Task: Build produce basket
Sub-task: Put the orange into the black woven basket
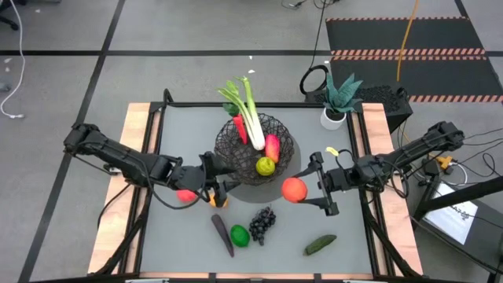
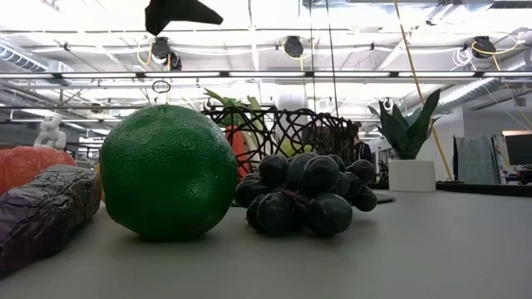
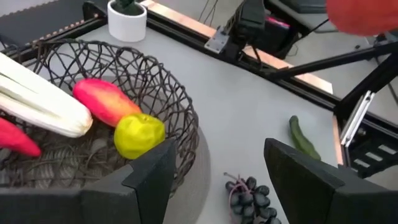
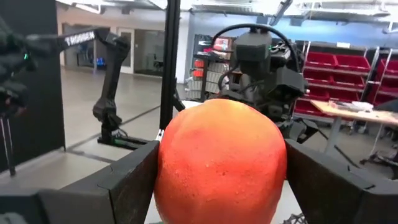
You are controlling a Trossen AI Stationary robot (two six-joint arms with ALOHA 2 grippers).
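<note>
orange fruit [image 1: 294, 189] sits clamped between the right gripper [image 1: 309, 189] fingers, jaws spread wide around it, held just off the black wire basket [image 1: 280, 130] rim on its right-front side. so the drop spot lies toward the left arm and a bit back. inside there's room near the yellow-green fruit [image 1: 266, 166], beside the leek [image 1: 250, 115]. left gripper [image 1: 214, 189] hangs part open and empty right by the basket's front edge, so crowding looks like the risk.
</note>
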